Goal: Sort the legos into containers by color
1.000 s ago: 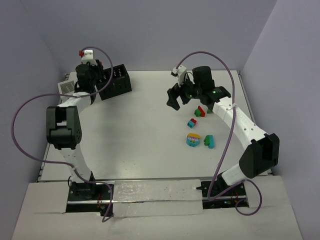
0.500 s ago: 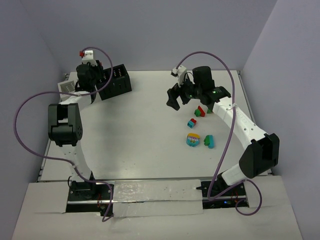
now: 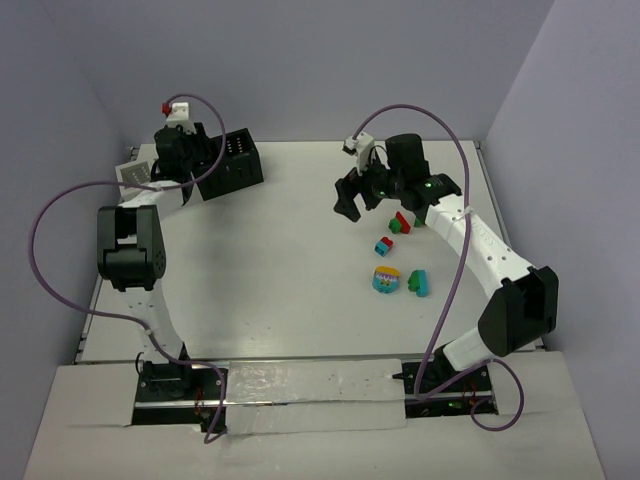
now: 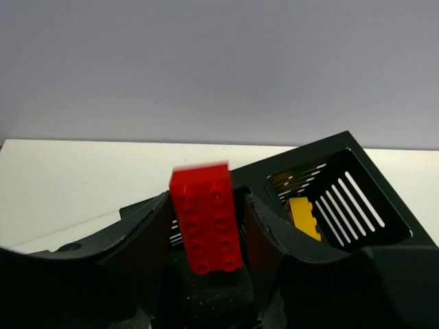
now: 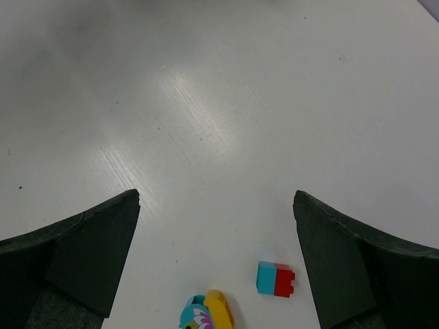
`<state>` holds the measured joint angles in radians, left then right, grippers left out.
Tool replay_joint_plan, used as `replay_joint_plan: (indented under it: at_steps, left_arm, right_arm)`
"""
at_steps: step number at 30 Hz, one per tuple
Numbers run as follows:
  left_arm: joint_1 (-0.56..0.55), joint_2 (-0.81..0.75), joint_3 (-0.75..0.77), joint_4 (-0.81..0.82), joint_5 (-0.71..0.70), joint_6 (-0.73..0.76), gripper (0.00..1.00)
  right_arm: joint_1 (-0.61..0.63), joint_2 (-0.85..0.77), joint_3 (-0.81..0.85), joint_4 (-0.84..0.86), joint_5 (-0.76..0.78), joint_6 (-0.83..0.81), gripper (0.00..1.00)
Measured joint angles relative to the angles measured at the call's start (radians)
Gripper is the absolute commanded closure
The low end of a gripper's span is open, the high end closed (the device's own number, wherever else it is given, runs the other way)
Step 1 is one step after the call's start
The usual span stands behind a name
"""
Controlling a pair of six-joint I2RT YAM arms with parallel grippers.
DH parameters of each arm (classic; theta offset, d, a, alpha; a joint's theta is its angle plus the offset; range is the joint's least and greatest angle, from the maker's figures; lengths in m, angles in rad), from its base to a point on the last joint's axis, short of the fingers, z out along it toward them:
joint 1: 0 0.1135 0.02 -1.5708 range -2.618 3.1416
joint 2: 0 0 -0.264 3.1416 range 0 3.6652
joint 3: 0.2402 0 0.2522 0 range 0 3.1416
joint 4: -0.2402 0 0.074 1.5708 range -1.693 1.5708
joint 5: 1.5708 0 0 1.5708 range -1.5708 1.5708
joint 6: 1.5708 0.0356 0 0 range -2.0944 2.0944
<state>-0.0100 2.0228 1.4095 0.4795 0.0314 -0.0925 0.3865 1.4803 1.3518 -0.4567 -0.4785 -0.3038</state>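
My left gripper (image 3: 188, 160) is at the back left, right by the black container (image 3: 232, 160). In the left wrist view the gripper (image 4: 207, 200) is opening to let go of a red brick (image 4: 206, 226) over the black container (image 4: 357, 205). A yellow brick (image 4: 304, 216) lies in the container's right slotted compartment. My right gripper (image 3: 360, 195) is open and empty above the table, also seen in the right wrist view (image 5: 216, 205). Below it lie a teal-and-red brick (image 5: 276, 279) and the rounded cyan-and-yellow piece (image 5: 206, 312).
The white container (image 3: 133, 172) sits at the far left behind the left arm. On the right of the table lie a red-and-green brick (image 3: 402, 222), the teal-and-red brick (image 3: 384, 245), the rounded piece (image 3: 386, 280) and a green-and-teal brick (image 3: 417, 283).
My left gripper has come down slightly toward the black container with the red brick. The right arm has barely moved.
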Motion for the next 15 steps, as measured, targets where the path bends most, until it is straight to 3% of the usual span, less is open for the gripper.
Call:
replay_joint_plan:
  at_steps: [5,15]
  left_arm:
    - [0.001,-0.008,0.002,-0.052,0.008,0.001,0.32]
    - [0.001,-0.128,0.06,-0.19,0.05,0.0,0.24]
  right_arm:
    - [-0.001,0.0,-0.004,0.001,-0.002,0.0,0.0]
    - [-0.008,-0.04,-0.051,0.02,0.0,0.008,0.0]
